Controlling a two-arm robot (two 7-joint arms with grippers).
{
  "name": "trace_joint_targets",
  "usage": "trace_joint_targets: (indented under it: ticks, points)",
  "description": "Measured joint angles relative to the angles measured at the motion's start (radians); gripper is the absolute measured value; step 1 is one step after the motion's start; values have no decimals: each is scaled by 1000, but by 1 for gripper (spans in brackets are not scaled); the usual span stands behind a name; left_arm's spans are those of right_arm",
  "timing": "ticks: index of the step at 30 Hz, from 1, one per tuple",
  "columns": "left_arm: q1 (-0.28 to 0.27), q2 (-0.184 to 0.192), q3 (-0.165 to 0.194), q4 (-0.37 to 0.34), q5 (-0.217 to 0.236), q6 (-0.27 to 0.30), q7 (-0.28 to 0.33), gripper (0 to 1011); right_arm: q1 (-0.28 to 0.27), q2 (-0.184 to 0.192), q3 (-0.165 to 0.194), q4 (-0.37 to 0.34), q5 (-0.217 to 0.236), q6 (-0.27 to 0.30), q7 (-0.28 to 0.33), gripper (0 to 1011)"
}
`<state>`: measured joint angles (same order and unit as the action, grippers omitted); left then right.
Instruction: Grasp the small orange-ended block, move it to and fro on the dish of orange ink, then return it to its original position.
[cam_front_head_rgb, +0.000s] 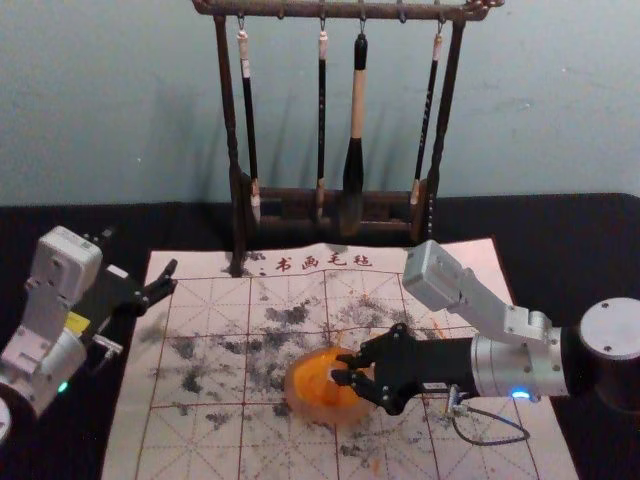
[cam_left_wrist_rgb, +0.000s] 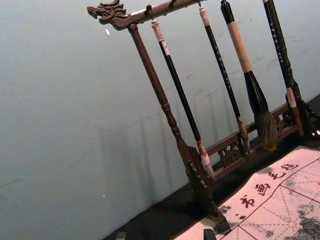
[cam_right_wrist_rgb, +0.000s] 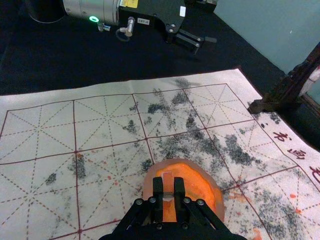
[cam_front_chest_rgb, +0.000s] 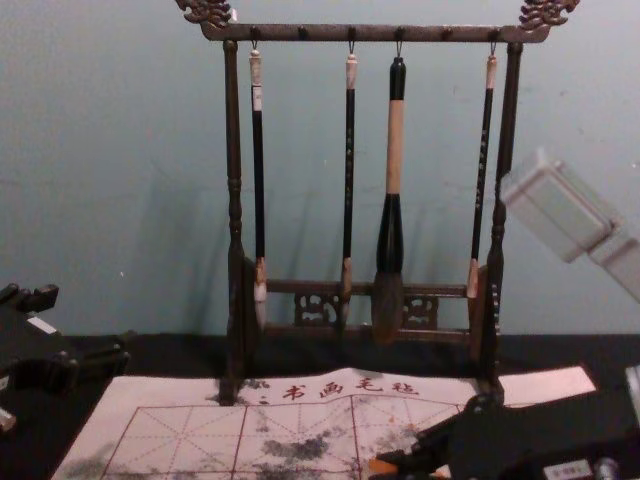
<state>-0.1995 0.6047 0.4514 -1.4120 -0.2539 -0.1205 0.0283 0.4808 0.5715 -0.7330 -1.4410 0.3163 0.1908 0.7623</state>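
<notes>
- Block (cam_right_wrist_rgb: 168, 187) is between the fingertips of your right gripper (cam_front_head_rgb: 342, 369), over the dish (cam_front_head_rgb: 294, 400); you can see its orange upper part and a paler band below in the right wrist view. Whether it touches the ink, you cannot tell.
- Orange ink (cam_right_wrist_rgb: 196, 186) covers the middle of your dish, which sits on the gridded mat (cam_front_head_rgb: 195, 440).
- Your right gripper reaches in from the right, its fingers closed on the block with only its width between them.
- Your left gripper (cam_front_head_rgb: 138, 256) is off at the left, over the bench (cam_front_head_rgb: 570, 228) beside the mat's edge, fingers spread wide with nothing between them.
- Beyond the dish, you have a dark wooden rack (cam_front_chest_rgb: 234, 170) standing at the mat's far edge, four brushes (cam_front_chest_rgb: 395, 150) hanging from its top bar.
</notes>
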Motion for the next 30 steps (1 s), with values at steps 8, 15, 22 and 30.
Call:
trace_joint_targets:
  ticks: [8, 15, 22, 30]
  points:
    - [0, 0, 0, 0, 0, 0, 0, 1001, 31, -28, -12, 38, -19, -3, -3, 101]
    - [0, 0, 0, 0, 0, 0, 0, 1001, 54, -49, -8, 78, -28, -9, -13, 101]
    - [0, 0, 0, 0, 0, 0, 0, 1001, 58, -50, 4, 94, -28, -13, -18, 101]
    - [0, 0, 0, 0, 0, 0, 0, 1001, 30, -24, 30, 66, -8, -13, -24, 101]
